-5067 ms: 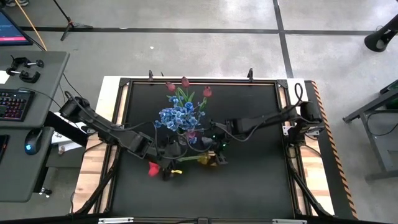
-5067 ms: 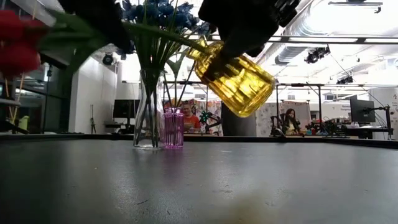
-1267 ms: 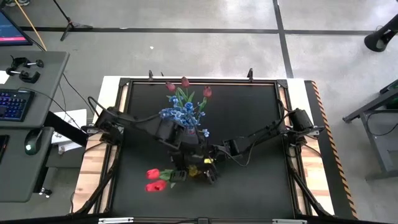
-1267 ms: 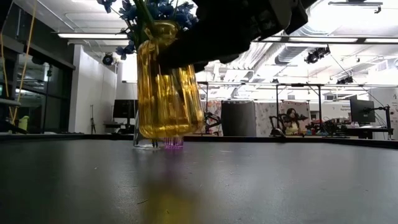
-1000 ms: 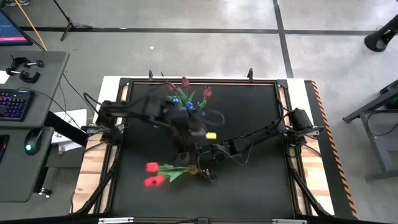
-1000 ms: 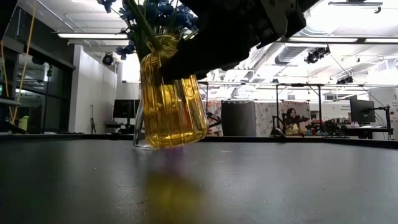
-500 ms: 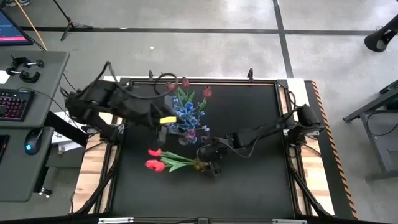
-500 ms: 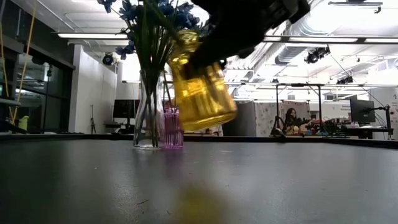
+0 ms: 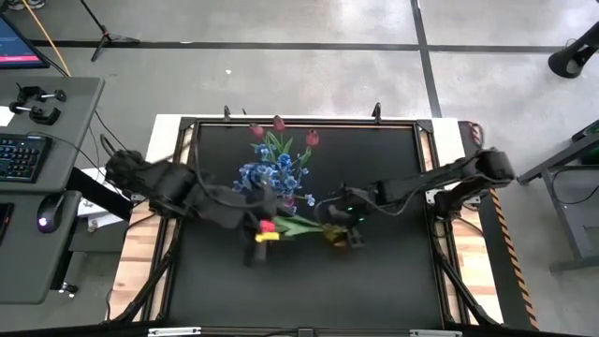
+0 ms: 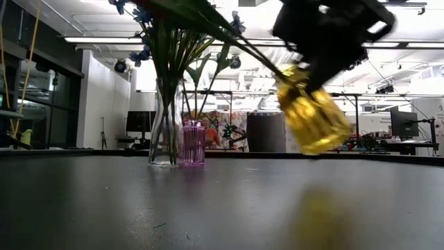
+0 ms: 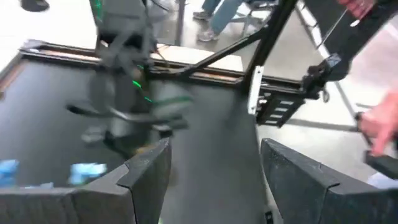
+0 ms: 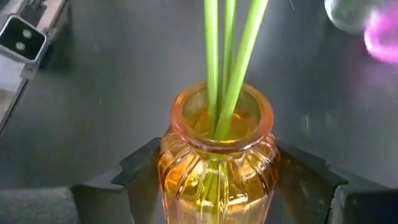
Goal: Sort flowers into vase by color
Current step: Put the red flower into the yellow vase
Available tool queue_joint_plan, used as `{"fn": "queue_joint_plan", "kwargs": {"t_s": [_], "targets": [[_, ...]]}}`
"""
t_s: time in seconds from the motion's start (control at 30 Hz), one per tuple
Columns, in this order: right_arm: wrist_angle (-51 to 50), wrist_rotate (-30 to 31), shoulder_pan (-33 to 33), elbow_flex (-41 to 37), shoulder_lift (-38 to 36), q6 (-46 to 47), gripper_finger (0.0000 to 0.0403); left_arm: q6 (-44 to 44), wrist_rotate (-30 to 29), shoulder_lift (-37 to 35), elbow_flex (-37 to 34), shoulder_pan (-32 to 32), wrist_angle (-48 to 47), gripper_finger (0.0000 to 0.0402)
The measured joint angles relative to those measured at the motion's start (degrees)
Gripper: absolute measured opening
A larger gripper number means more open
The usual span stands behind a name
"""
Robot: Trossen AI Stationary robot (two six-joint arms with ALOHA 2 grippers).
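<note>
Three vases show. A tall clear glass vase (image 10: 165, 121) stands upright toward the table's far side, holding the bunch of small blue blossoms (image 9: 267, 174) on green stems. A small pink ribbed glass vase (image 10: 193, 143) stands touching it; its contents cannot be told. A yellow ribbed glass vase (image 12: 216, 165) hangs tilted above the table, clamped between the fingers of the right gripper (image 12: 217, 180). Three thin green stems (image 12: 225, 50) sit in its neck. Their bright red tulip heads (image 9: 266, 226) lie out sideways beside the left gripper (image 11: 208, 180), whose fingers stand apart around nothing. Three dark maroon tulips (image 9: 279, 124) show near the table's far edge.
</note>
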Motion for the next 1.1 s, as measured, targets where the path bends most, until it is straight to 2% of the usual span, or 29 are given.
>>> {"fn": "queue_joint_plan", "kwargs": {"t_s": [0.2,0.37,0.5,0.6,0.73,0.83,1.0,1.1], "targets": [[3.25,2.24,-1.18,-12.22,-14.36,8.81,0.025,-0.79,2.07,-0.52,-11.13,-2.03,17.05,0.0235],[6.68,8.23,-1.15,-18.25,-25.26,15.03,0.025,-2.51,-1.8,-5.19,-24.24,-3.05,35.25,0.0234],[11.23,13.33,-1.13,-22.72,-30.63,17.7,0.025,-5.35,-7.78,-10.74,-38.7,-4.15,52.19,0.0234],[18.42,18.02,-1.18,-26.73,-31.89,19.65,0.025,-6.23,-14.37,-14.81,-48.78,-5.28,66.04,0.0234],[29.31,20.45,-1.18,-31.11,-31.19,23.63,0.025,-7.16,-21.51,-17.17,-57.28,-6.48,81.3,0.0234],[28.95,19.89,-1.07,-31.46,-31.21,24.29,0.025,-6.74,-22.56,-17.2,-58.11,-6.98,83.63,0.0234],[27.85,15.36,0.11,-31.45,-31.21,24.25,0.025,-7.19,-22.43,-17.03,-58.07,-7.45,83.32,0.0234],[25.61,14.85,1.82,-31.46,-31.21,24.66,0.025,-7.17,-22.73,-17.03,-58.07,-7.82,82.83,0.0234]]}}
